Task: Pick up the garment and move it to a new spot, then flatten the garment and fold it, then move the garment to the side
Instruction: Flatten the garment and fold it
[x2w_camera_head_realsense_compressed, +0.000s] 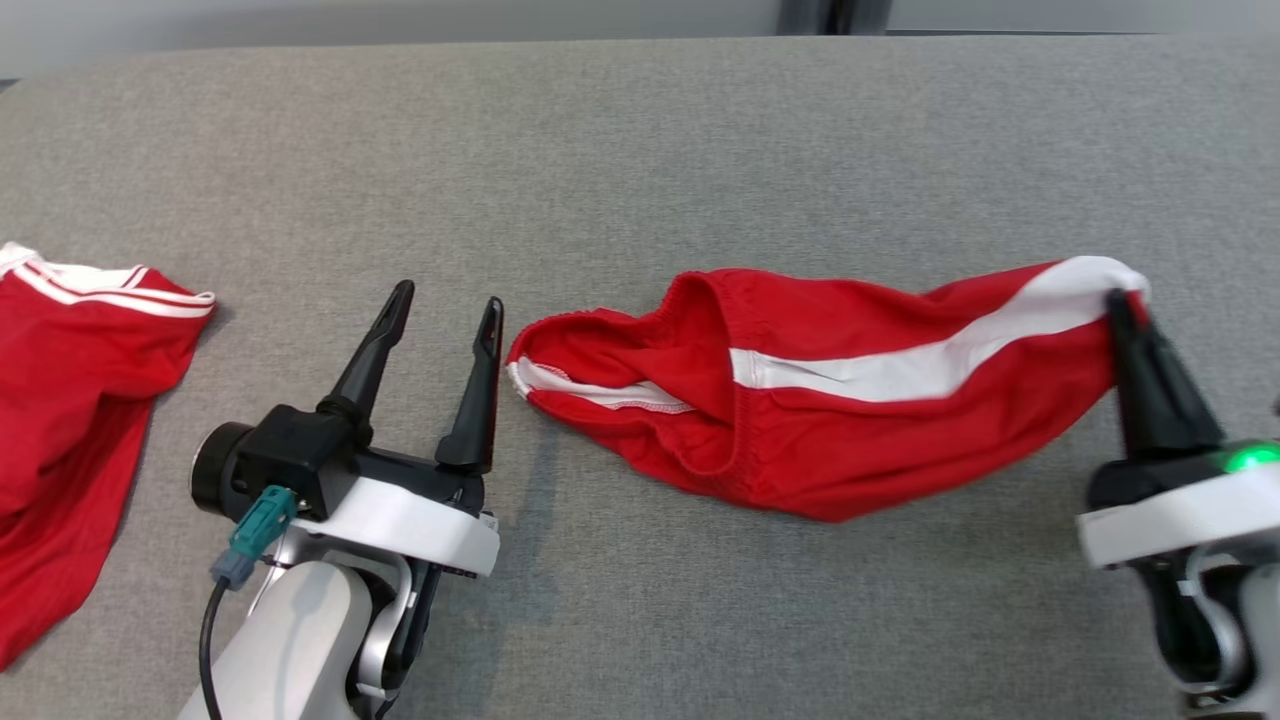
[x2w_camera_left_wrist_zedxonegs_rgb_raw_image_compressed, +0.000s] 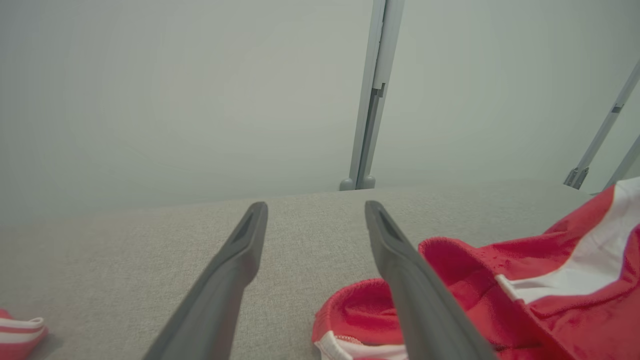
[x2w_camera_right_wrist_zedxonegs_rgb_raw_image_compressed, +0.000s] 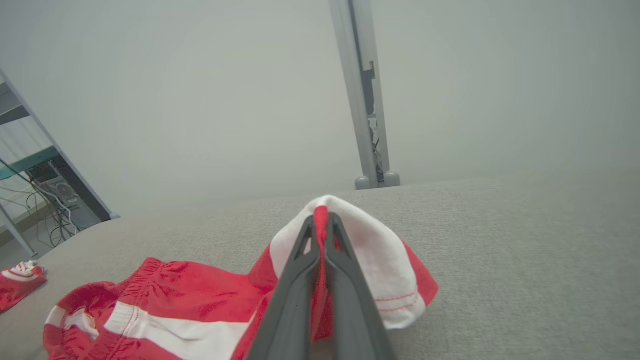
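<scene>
Grey woven-fabric tabletop (x2w_camera_head_realsense_compressed: 640, 150), seen from the head.

Red knit garment with a broad white side stripe and an elastic waistband (x2w_camera_head_realsense_compressed: 830, 400) lies right of centre. It is stretched left to right and crumpled, with the waistband opening toward the left. Most of it rests on the tabletop. Its right end is drawn to a point.

Right gripper (x2w_camera_head_realsense_compressed: 1122, 300) is at the right edge, near side. Its two dark fingers are pressed together, with the garment's white-striped right end pinched between the tips. In the right wrist view the right gripper (x2w_camera_right_wrist_zedxonegs_rgb_raw_image_compressed: 320, 220) shows a thin red fold sandwiched between the fingers and white fabric bulging on either side of them.

Left gripper (x2w_camera_head_realsense_compressed: 447, 296) is left of centre, near side. Fingers are spread wide with nothing between them, tips aimed toward the far edge. Its right finger stands just beside the garment's left end; contact cannot be judged.

Second red cloth with thin white edge stripes (x2w_camera_head_realsense_compressed: 70, 400) lies at the table's left edge, well apart from the garment and partly cut off by the frame.

Beyond the far edge are a pale wall and a grey metal post (x2w_camera_left_wrist_zedxonegs_rgb_raw_image_compressed: 372, 90). A shelf frame with loose cables (x2w_camera_right_wrist_zedxonegs_rgb_raw_image_compressed: 45, 185) stands off to the left.
</scene>
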